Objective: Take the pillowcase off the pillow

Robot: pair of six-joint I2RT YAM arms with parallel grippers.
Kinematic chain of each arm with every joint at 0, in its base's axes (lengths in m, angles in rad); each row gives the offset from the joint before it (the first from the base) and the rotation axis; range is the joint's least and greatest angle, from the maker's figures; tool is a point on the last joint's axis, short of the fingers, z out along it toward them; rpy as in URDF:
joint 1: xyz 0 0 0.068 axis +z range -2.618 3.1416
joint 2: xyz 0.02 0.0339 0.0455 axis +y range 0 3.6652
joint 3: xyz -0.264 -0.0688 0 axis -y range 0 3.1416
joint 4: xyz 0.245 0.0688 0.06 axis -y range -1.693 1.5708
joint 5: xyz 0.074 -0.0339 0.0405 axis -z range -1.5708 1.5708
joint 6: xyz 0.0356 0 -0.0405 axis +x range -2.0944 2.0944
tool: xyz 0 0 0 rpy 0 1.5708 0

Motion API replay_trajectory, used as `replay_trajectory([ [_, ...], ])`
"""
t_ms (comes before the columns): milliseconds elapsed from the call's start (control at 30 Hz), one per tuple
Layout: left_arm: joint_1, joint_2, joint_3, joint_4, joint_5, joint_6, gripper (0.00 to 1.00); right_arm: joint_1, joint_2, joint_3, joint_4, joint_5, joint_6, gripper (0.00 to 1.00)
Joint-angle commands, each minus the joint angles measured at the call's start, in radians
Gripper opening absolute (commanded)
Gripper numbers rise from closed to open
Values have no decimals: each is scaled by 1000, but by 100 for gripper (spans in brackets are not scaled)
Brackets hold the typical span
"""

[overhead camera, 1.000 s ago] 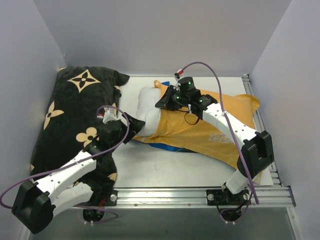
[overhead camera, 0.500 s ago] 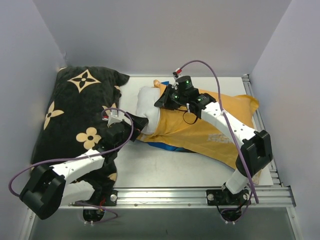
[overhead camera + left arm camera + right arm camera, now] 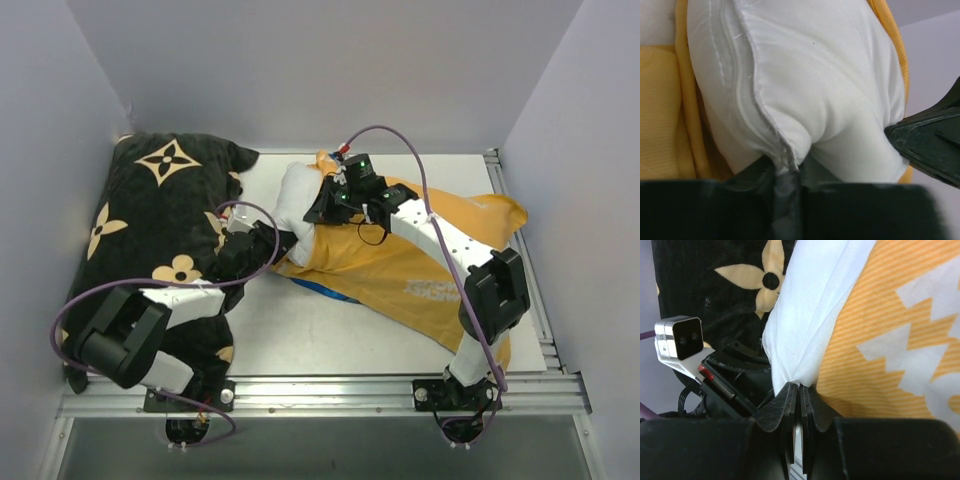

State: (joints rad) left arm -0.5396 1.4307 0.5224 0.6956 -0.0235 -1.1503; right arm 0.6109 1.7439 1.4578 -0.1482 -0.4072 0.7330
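White pillow (image 3: 815,75) seam in left claw (image 3: 790,172): wrist view only.

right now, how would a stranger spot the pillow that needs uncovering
On the table, look between the black flowered cushion at left and the orange-yellow pillowcase at right. The pillow bulges from that case's open end: plain white, the only soft thing without print.

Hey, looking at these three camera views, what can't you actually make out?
The pillowcase: top view, blue face nearly all under the orange face.
The left gripper: tips hidden under its wrist in top view, blurred in left wrist view.
The right gripper: right wrist view, its fingers hide whether orange edge is pinched along with the white pillow.
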Motion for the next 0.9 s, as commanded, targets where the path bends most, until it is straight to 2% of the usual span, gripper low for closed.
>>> replay_trajectory([
  [0,-2,40,97,232,91,15,9,53,3,75,-63,-142,-36,0],
  [33,3,49,102,229,92,18,0,52,2,103,-85,-133,-52,0],
  [100,9,47,100,188,59,18,0,41,-10,137,-178,-66,-105,15],
  [133,15,27,93,161,33,15,0,38,-20,166,-204,-36,-122,36],
  [233,12,-48,73,23,-128,24,0,18,-78,194,-304,80,-184,65],
  [333,3,-110,83,-88,-248,57,0,13,-173,179,-372,200,-225,78],
  [467,-20,-168,106,-201,-366,63,0,16,-315,63,-404,313,-233,82],
  [633,-60,-223,157,-330,-489,112,0,26,-529,-189,-418,445,-204,83],
  [733,-79,-237,172,-349,-509,133,0,20,-558,-258,-435,527,-199,84],
  [867,-92,-259,180,-360,-516,149,0,1,-508,-249,-444,603,-201,85],
])
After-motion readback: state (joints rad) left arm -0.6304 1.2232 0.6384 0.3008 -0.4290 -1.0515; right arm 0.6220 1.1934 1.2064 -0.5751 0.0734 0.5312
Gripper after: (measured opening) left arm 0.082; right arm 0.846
